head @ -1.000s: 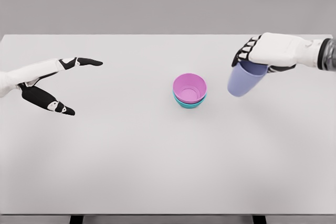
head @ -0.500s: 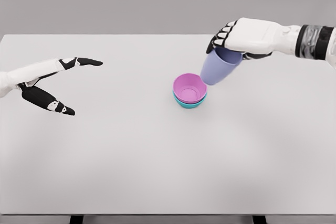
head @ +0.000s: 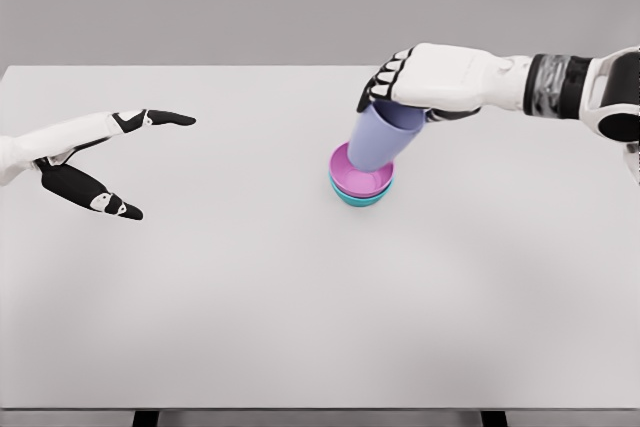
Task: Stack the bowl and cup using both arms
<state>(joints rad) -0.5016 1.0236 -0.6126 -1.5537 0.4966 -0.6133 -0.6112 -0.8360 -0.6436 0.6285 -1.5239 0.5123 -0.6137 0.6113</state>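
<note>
A pink bowl [head: 366, 184] is nested in a teal bowl [head: 358, 199] at the table's middle. My right hand [head: 400, 92] is shut on the rim of a lavender cup [head: 378, 140], which hangs tilted with its base over the pink bowl's opening. Whether the cup's base touches the bowl I cannot tell. My left hand [head: 125, 162] hovers open over the table's left side, fingers spread, holding nothing.
The white table [head: 300, 297] spans the view, its front edge at the bottom and a grey wall behind. Two dark table legs show at the bottom edge.
My right hand has carried the lavender cup leftward and slightly down, from right of the bowls to over the pink bowl. The left hand has not moved.
</note>
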